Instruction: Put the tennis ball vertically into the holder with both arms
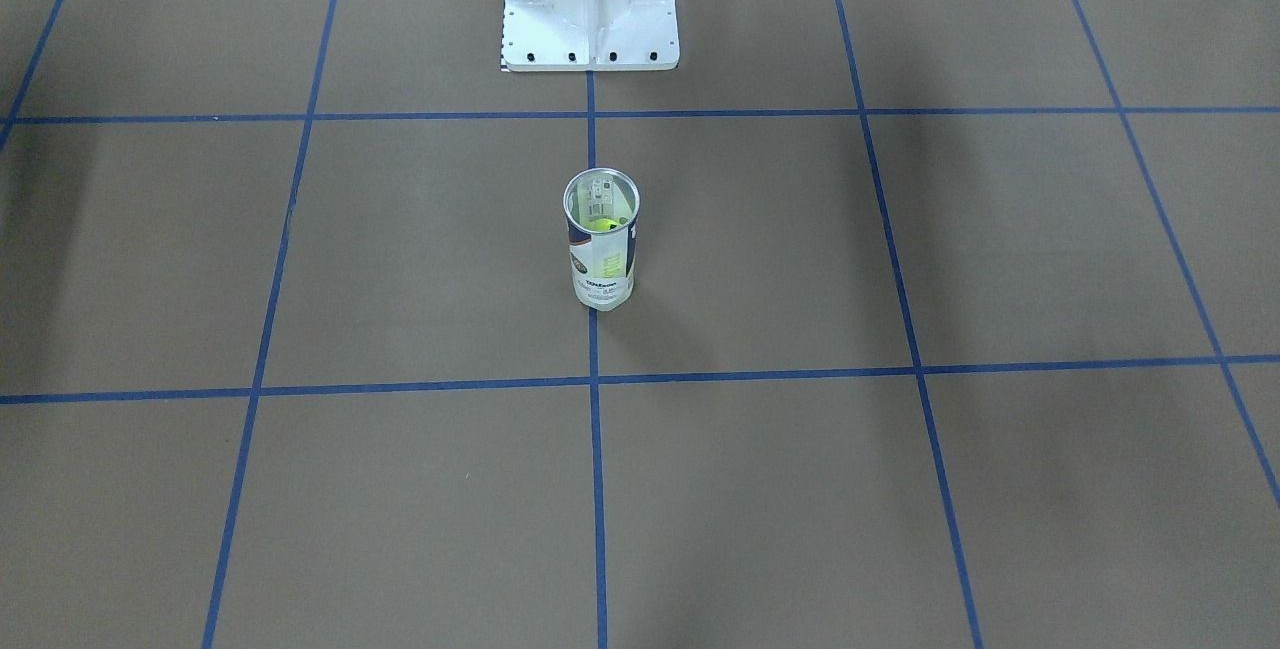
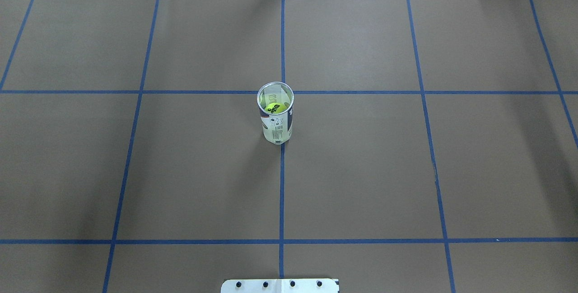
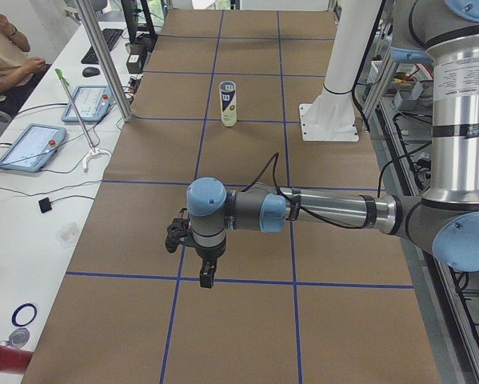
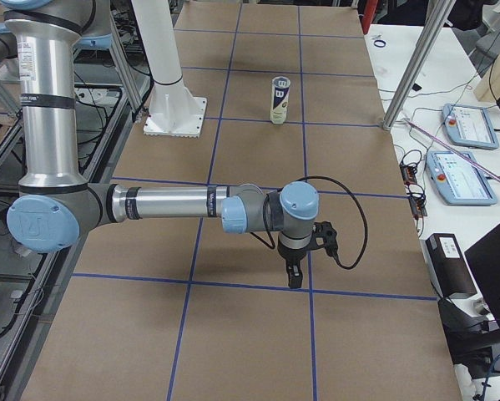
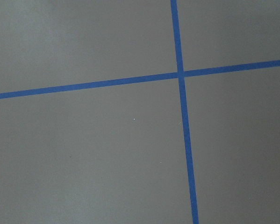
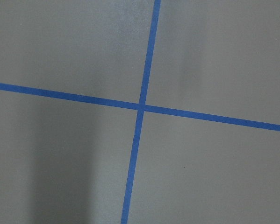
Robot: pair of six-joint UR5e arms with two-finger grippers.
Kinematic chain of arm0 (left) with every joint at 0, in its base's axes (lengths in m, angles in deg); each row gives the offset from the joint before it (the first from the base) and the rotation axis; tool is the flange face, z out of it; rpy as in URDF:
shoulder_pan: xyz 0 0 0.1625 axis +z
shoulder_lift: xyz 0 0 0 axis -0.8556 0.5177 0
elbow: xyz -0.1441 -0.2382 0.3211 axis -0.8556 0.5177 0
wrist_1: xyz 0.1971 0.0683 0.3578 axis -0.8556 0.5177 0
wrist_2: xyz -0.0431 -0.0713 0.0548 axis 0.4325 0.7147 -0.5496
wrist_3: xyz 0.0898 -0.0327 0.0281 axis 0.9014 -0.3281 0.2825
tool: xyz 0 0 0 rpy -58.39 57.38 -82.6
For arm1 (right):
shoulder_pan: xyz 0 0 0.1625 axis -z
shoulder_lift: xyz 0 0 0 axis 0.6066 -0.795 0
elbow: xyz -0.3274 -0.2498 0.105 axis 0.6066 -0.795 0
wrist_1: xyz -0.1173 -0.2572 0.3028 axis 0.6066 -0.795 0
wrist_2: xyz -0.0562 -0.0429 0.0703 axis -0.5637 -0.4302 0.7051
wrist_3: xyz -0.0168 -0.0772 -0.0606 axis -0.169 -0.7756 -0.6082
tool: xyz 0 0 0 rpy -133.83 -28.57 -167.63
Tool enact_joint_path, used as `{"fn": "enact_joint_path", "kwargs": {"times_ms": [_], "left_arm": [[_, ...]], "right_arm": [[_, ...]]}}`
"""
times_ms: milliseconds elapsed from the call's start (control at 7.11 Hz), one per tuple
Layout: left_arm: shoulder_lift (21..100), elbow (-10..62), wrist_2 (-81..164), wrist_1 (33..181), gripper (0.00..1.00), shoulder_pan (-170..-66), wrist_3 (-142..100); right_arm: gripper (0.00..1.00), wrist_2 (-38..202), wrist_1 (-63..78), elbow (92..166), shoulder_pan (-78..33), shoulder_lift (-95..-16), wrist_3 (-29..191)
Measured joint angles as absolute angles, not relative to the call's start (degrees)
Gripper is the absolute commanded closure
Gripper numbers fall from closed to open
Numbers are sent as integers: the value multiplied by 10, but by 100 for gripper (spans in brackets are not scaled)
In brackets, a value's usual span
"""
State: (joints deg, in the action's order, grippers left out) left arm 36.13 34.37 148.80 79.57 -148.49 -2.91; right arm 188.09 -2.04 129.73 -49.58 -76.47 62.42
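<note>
Brown bench [image 2: 361,171], gridded with blue tape [image 2: 282,193]. At its middle the holder [image 2: 277,118] stands upright on a tape line, the ball [image 2: 276,108] low inside, partly hidden by the label [image 2: 273,130]. Left arm [image 3: 327,210] and right arm [image 4: 166,203] reach level over opposite ends. Left fingers [image 3: 208,276] and right fingers [image 4: 294,274] point down; whether they are open or closed I cannot tell.

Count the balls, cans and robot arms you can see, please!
Balls: 1, the ball, inside the can.
Cans: 1, the can, standing upright.
Arms: 2, the left arm and the right arm.
Total: 4
</note>
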Motion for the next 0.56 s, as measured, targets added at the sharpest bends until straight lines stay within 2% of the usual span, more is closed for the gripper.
{"fn": "enact_joint_path", "kwargs": {"times_ms": [563], "left_arm": [[361,344,1488,796,0,-1485,-29]], "right_arm": [[1,1882,-8,1291,-496,-768,624]]}}
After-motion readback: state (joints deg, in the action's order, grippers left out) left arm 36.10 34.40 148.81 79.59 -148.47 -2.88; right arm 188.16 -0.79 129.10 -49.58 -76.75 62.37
